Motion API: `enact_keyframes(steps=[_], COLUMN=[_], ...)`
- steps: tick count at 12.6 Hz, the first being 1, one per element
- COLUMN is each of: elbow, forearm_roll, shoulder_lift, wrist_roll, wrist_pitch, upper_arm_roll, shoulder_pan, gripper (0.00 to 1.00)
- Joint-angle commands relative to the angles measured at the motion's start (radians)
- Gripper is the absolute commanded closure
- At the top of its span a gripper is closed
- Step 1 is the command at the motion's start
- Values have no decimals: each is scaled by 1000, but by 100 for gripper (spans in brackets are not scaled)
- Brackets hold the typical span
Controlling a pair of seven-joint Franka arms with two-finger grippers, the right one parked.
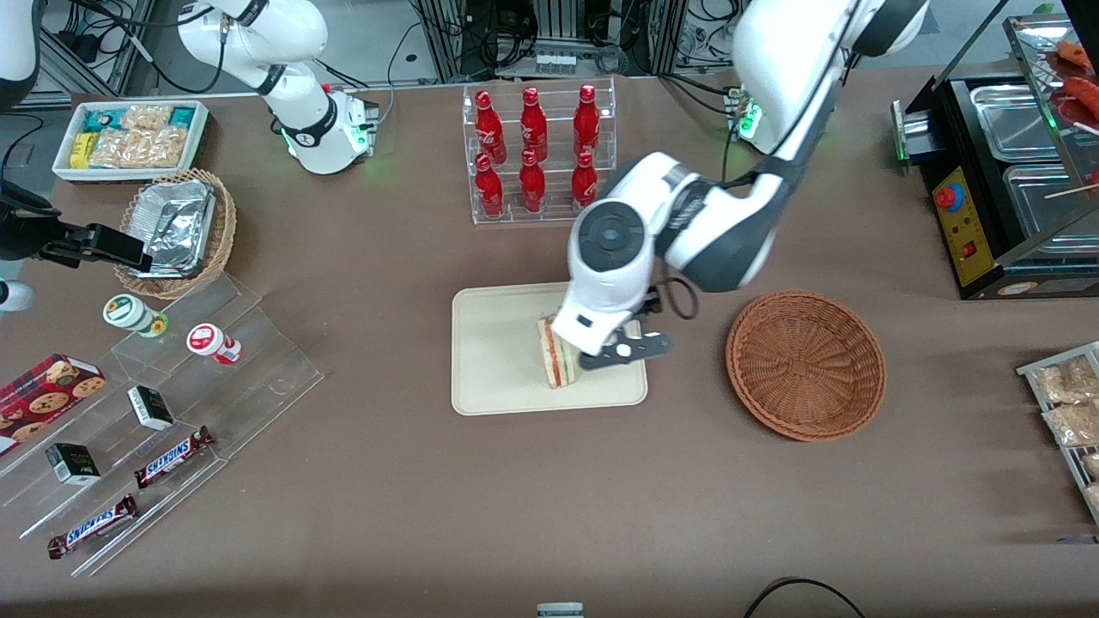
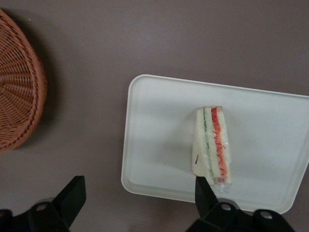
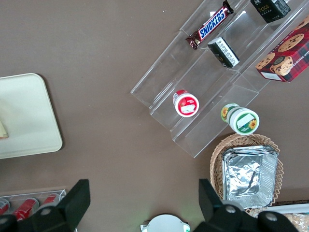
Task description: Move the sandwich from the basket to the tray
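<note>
The sandwich [image 1: 556, 360] [image 2: 212, 145], a pale wedge with red and green filling layers, lies on the cream tray [image 1: 498, 343] [image 2: 159, 125], near the tray's middle. My gripper [image 1: 605, 356] [image 2: 137, 188] hovers well above the tray beside the sandwich, open, with its black fingers spread wide and nothing between them. One fingertip [image 2: 202, 189] shows next to the sandwich's narrow end, apart from it. The reddish-brown basket [image 1: 805, 365] [image 2: 17, 106] sits empty on the table beside the tray, toward the working arm's end.
A clear rack of red bottles [image 1: 537, 154] stands farther from the front camera than the tray. Toward the parked arm's end are a tan basket with foil trays [image 1: 176, 227], a white snack bin [image 1: 129, 137] and stepped acrylic shelves [image 1: 172, 403]. A food warmer [image 1: 1004, 172] stands at the working arm's end.
</note>
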Motion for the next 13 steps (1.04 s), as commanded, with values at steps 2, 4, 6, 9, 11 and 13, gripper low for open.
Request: enact_keyframes(steps=[2,4,6,9,11,13], elbow=[-156,-236,-311,-358,-356,-384], forearm_roll=[-71,-112,-116,-116,-105,-97], shoulder_lift=[-151,-227,-307,-378,-410,-477], wrist_roll=[199,293,422,600,673,697], wrist_pitch=[-30,-30,-35,-76,-113,-145], upper_arm_roll=[-4,-4,-3,-1,-1,-3], shoulder_pan=[121,207,282,386,445,494], gripper=[0,0,0,0,0,0])
